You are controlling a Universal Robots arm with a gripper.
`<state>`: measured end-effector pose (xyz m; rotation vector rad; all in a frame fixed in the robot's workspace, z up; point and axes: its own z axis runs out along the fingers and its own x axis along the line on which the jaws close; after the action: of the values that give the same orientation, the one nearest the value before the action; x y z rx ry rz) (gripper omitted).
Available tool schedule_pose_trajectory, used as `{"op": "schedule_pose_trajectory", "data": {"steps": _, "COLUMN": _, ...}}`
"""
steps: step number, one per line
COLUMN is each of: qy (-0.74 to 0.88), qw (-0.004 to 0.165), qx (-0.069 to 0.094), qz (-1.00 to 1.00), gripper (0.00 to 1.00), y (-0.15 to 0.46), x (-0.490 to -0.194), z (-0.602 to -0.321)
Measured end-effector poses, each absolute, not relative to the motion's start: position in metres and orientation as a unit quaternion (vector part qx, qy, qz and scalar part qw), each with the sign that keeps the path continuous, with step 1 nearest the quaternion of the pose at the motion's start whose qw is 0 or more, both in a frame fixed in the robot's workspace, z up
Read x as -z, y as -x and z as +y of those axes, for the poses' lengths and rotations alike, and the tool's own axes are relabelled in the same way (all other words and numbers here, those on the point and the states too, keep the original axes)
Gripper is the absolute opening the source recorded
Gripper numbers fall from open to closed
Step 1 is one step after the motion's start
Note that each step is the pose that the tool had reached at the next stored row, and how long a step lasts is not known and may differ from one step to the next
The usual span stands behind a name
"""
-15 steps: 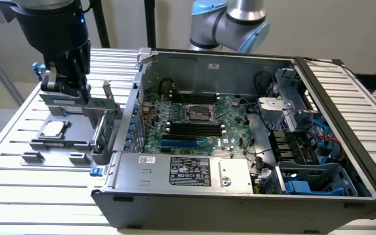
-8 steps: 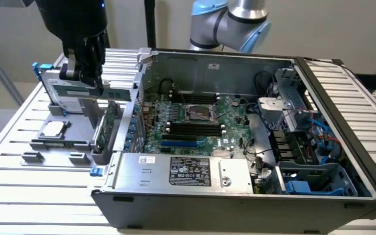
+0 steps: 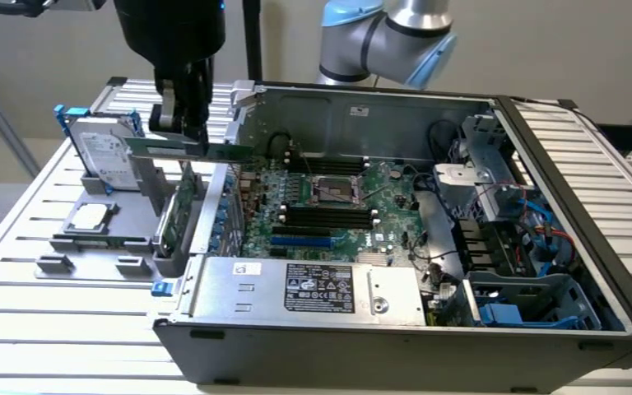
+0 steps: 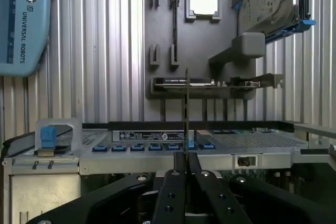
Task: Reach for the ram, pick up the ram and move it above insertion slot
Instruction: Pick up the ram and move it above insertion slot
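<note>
While the grey parts holder (image 3: 96, 247) at the exterior view's left carries a silver hard drive (image 3: 108, 160) upright at its far end and a processor chip (image 3: 88, 216) flat in a square pocket, the gripper (image 3: 181, 136) hangs just above its right edge with the fingers drawn narrow on the ram (image 3: 190, 150), a thin green stick lifted clear of the holder and held level, one end jutting toward the open computer case (image 3: 579, 197). Seen from the wrist, the ram (image 4: 186, 114) shows edge-on as a thin dark line rising from between the two black fingers (image 4: 172, 192), which pinch its flat faces. I judge it light and stiff but fragile: a bare board with small chips, so the flat faces near the middle of its length are the place to clamp, away from the contact edge, and the grip looks centred enough to hold it level. Below it a wider green expansion card (image 3: 184, 206) stands in the holder. Further right, inside the case, the motherboard (image 3: 327, 206) lies open with its dark memory slots (image 3: 322, 218), well apart from the ram.
</note>
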<state>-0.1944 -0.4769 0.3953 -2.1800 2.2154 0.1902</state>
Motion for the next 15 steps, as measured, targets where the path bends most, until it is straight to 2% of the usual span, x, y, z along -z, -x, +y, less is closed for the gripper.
{"op": "schedule_pose_trajectory", "data": {"steps": 15, "qy": 0.7, "qw": 0.015, "qx": -0.062, "qz": 0.711, "gripper": 0.13, "y": 0.128, "x": -0.394, "z": -0.47}}
